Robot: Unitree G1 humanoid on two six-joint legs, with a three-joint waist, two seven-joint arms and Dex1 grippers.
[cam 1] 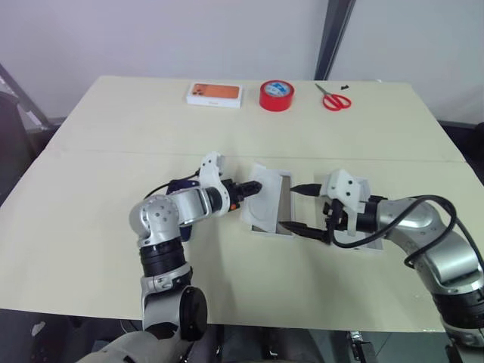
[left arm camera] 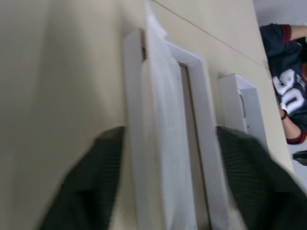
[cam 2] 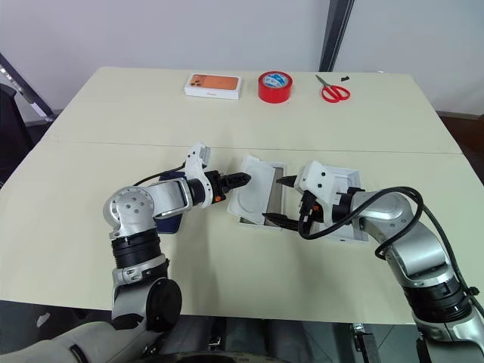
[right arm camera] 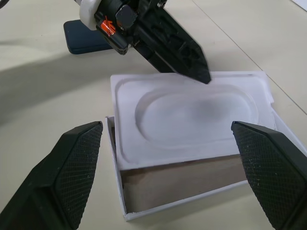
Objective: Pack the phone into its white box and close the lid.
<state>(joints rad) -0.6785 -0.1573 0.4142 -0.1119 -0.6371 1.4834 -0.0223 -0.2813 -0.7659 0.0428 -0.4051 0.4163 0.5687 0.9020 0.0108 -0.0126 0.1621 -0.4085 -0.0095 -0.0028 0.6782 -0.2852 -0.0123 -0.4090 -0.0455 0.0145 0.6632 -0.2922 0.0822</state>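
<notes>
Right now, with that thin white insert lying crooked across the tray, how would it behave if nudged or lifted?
The insert looks like thin moulded pulp, so probably very light and a bit bendy. It rests askew on the tray, partly overhanging, so a nudge would likely slide or tip it. Its thin edge may be hard to pinch.

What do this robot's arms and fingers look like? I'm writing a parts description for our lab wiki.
Both arms are silver-grey metal with rounded joints and black bands, and black cables loop along the forearms. White housings cap the wrists. The left gripper shows an orange-red mark near its base. The right gripper has two black, pointed fingers with a fine cross-hatched texture.
</notes>
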